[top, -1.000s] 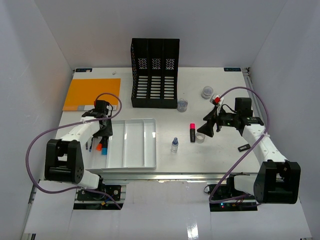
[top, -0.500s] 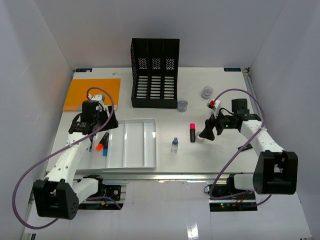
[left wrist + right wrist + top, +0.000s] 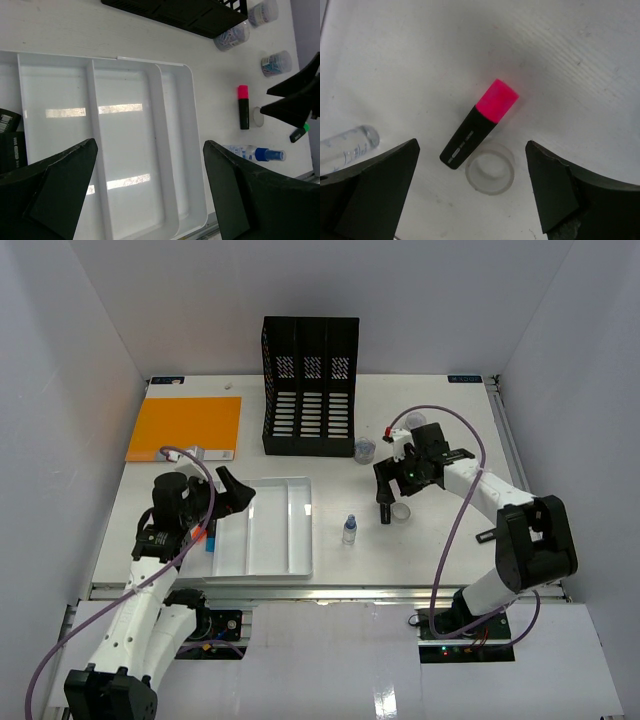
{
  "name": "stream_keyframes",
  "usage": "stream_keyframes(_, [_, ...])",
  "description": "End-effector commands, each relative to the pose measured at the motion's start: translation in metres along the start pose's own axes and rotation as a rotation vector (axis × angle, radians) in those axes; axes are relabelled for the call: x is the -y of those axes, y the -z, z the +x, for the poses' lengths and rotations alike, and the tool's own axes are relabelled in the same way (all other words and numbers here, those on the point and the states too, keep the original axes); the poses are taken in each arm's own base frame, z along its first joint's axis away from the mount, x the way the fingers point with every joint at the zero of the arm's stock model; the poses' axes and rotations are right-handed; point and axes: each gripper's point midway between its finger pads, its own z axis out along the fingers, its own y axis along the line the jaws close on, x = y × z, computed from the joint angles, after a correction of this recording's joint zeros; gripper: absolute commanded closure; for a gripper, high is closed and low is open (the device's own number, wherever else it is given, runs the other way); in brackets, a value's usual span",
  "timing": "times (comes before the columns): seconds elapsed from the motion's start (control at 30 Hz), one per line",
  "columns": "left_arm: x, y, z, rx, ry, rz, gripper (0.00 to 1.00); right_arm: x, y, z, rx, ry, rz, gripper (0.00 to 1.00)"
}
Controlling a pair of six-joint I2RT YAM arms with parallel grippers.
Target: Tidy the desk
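Observation:
The desk (image 3: 440,550) is a white tabletop. My right gripper (image 3: 386,486) hangs open just above a black highlighter with a pink cap (image 3: 480,125), which lies on the desk between the fingers, untouched. A clear plastic ring (image 3: 490,174) lies against the highlighter's black end. My left gripper (image 3: 232,492) is open and empty above the white four-compartment tray (image 3: 268,530), over the left side. An orange-capped marker (image 3: 198,533) and a blue one (image 3: 210,541) lie in the tray's left compartment.
A small clear bottle with a blue cap (image 3: 349,530) lies right of the tray. A black magazine file (image 3: 310,385) stands at the back, an orange folder (image 3: 185,428) lies back left. Three small jars (image 3: 365,448) (image 3: 415,423) stand near the file. A small black item (image 3: 487,535) lies at right.
The left gripper has opened, risen from the tray's left compartment and swung right. The right gripper has come down over the highlighter.

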Motion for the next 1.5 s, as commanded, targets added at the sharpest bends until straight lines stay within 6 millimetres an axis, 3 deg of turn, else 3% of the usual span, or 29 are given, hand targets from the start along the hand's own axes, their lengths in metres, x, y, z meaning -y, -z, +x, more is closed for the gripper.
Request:
stream_keyframes(0.0, [0.021,0.006,-0.008,0.037,0.037,0.093,0.02,0.015,-0.011,-0.032,0.039,-0.047,0.162,0.11])
stream_keyframes(0.23, [0.029,0.012,-0.012,0.049,0.057,0.121,0.02,0.016,-0.037,-0.021,-0.036,-0.048,0.202,0.19])
stream_keyframes(0.47, [0.043,0.015,-0.006,0.04,0.121,0.207,0.02,0.017,-0.05,-0.009,-0.082,-0.036,0.233,0.33])
stream_keyframes(0.83, [0.085,0.021,0.001,-0.025,0.155,0.484,0.02,0.011,-0.063,0.003,-0.125,-0.07,0.197,0.54])
stream_keyframes(1.03, [0.112,0.023,0.002,-0.036,0.133,0.614,0.02,0.0,-0.067,-0.007,-0.123,-0.081,0.121,0.66])
stream_keyframes(1.13, [0.132,0.022,0.01,-0.054,0.106,0.664,0.02,-0.007,-0.06,-0.021,-0.081,-0.083,0.073,0.7])
stream_keyframes(1.27, [0.153,0.012,0.02,-0.061,0.087,0.692,0.02,-0.016,-0.034,-0.052,0.028,-0.074,-0.004,0.76])
stream_keyframes(1.4, [0.171,-0.003,0.028,-0.066,0.091,0.724,0.02,-0.03,0.021,-0.102,0.213,-0.028,-0.074,0.8])
stream_keyframes(1.47, [0.183,-0.007,0.021,-0.034,0.083,0.733,0.02,-0.036,0.038,-0.12,0.282,-0.001,-0.086,0.8])
